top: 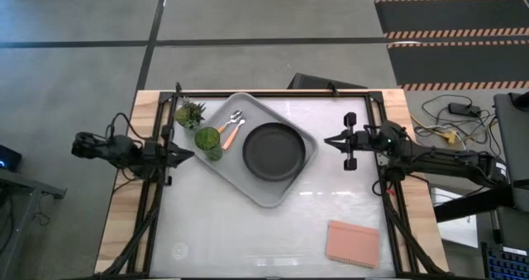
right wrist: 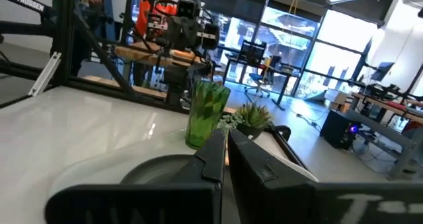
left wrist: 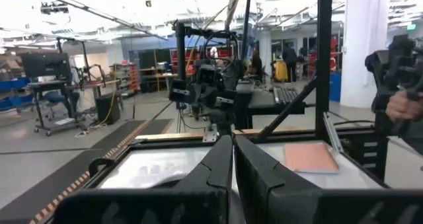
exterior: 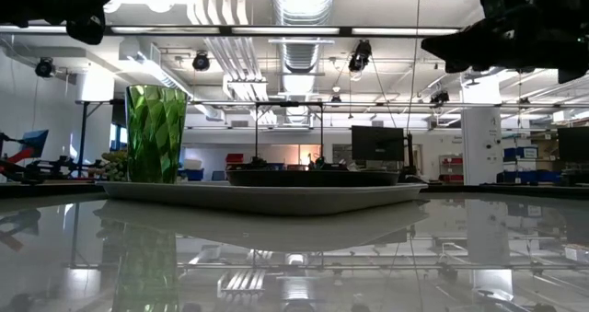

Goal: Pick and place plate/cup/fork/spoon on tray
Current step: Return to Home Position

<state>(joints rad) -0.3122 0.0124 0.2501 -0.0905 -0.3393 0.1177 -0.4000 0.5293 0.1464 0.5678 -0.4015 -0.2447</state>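
The light grey tray lies askew on the middle of the table. The black plate rests flat on it. The green cup stands upright at the tray's left corner; it also shows in the low view. The orange-handled fork and the silver spoon lie side by side on the tray between cup and plate. My left gripper hangs shut and empty just left of the cup. My right gripper hangs shut and empty right of the plate.
A small spiky potted plant stands at the far left, beside the tray. A pink rectangular pad lies at the near right. Black frame rails run along the table's left and right sides. A person's hand shows beyond the table.
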